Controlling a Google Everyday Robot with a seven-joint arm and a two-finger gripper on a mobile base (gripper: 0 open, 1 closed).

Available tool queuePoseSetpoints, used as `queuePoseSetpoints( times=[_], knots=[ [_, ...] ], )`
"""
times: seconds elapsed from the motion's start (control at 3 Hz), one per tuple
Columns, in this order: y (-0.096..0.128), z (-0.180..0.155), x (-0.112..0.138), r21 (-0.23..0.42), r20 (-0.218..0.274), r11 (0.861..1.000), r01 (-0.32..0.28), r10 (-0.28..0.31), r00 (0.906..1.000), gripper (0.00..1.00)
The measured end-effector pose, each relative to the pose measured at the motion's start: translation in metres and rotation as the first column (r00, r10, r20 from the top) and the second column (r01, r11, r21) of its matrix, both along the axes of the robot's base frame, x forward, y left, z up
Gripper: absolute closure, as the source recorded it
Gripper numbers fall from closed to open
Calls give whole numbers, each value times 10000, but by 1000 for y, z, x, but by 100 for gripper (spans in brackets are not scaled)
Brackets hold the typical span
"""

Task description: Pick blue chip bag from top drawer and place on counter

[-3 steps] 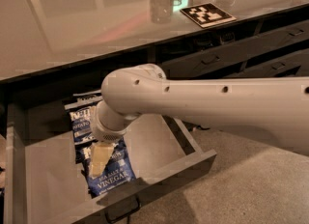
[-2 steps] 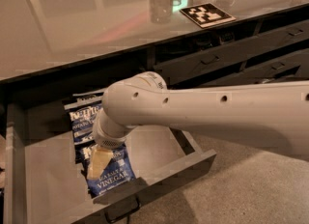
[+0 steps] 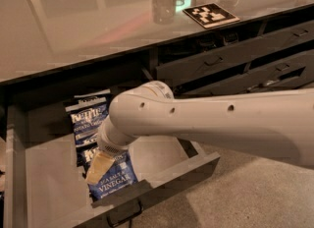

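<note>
A long worktop (image 3: 73, 25) is running across the far side of the scene, its glossy grey-beige top reflecting pale streaks of light. A square black-and-white marker tag (image 3: 211, 14) is lying flat on it towards the far right. Under the worktop's right half, narrower dark-grey drawers (image 3: 235, 57) with small bar pulls are sitting stacked, some standing slightly open. A speckled, matte floor (image 3: 255, 192) is showing at the near right.

The top drawer (image 3: 49, 183) is standing pulled out on the left, wide and shallow, with dark-grey walls and a smooth pale floor. A dark bar handle (image 3: 122, 216) is hanging on its near front.

Three glossy, crinkled dark-blue bags with white lettering are lying overlapped in a line from far to near inside the drawer. The far bag (image 3: 88, 119) is lying flat by the back wall. The middle bag (image 3: 86, 153) is showing only as a strip beside the arm. The blue chip bag (image 3: 117, 180) is lying nearest, against the drawer front.

A thick, smooth white arm (image 3: 221, 124) is reaching in from the right and bending down into the drawer. The pale tan end effector (image 3: 99, 166) is pointing down and resting on the far left corner of the blue chip bag. It is open and is not gripping the bag.
</note>
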State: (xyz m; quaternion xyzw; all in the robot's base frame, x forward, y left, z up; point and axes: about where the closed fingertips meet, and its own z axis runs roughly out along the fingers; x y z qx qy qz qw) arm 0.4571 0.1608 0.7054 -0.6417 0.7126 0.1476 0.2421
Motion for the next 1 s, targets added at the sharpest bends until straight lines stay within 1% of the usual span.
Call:
queuePoseSetpoints(
  times=[0.33,0.67,1.0],
  knots=[
    [7,-22,-5,304,8,9963,802,-802,9968,0],
    [13,-44,-4,423,-338,9855,1644,-1630,9860,0],
    [11,-66,0,185,-659,9718,2349,-2332,9702,0]
  ],
)
